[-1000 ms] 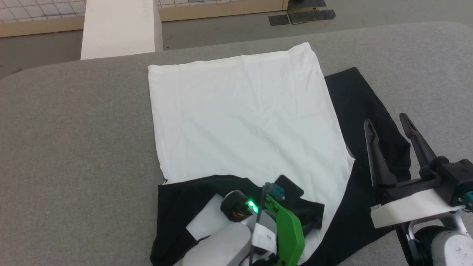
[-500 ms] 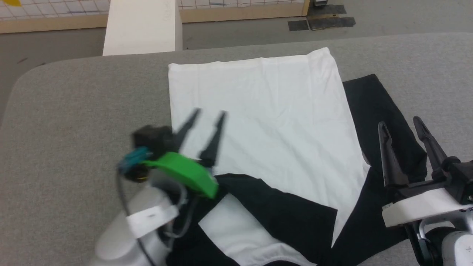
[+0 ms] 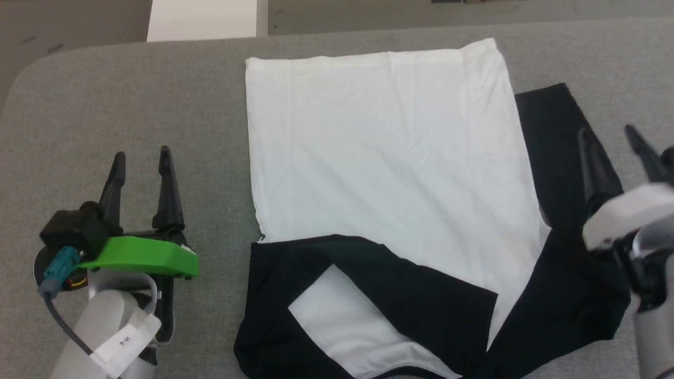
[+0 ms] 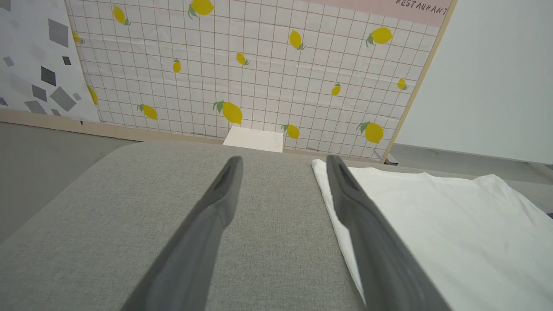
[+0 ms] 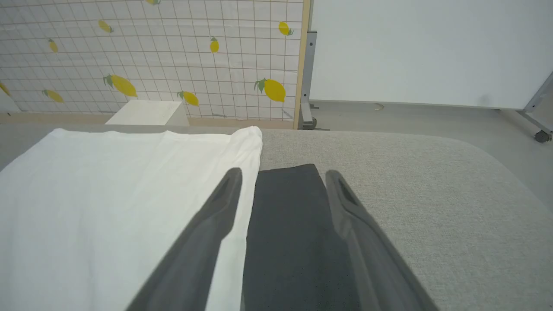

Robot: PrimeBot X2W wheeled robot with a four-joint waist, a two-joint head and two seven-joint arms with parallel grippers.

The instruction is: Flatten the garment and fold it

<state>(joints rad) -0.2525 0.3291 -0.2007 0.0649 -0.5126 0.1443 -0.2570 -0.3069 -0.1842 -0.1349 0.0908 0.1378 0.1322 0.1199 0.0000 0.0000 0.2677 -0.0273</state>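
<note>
The garment (image 3: pixel 389 152) lies spread on the grey table (image 3: pixel 131 95), its white body panel reaching to the far side. One black sleeve is folded across the near part of the body, the other black sleeve (image 3: pixel 558 137) lies out to the right. My left gripper (image 3: pixel 142 160) stands open and empty over bare table, left of the garment (image 4: pixel 432 216). My right gripper (image 3: pixel 611 134) is open above the right sleeve (image 5: pixel 289 224), holding nothing.
A rigid white box (image 3: pixel 205 18) stands beyond the table's far edge, also seen as the white box (image 4: pixel 255 139) before a lemon-patterned tiled wall (image 4: pixel 259 65). Grey table surface surrounds the garment on the left and far right.
My left gripper let go of the black sleeve, opened, and swung left off the garment onto bare table. The sleeve now lies folded over the body. The camera tilted down.
</note>
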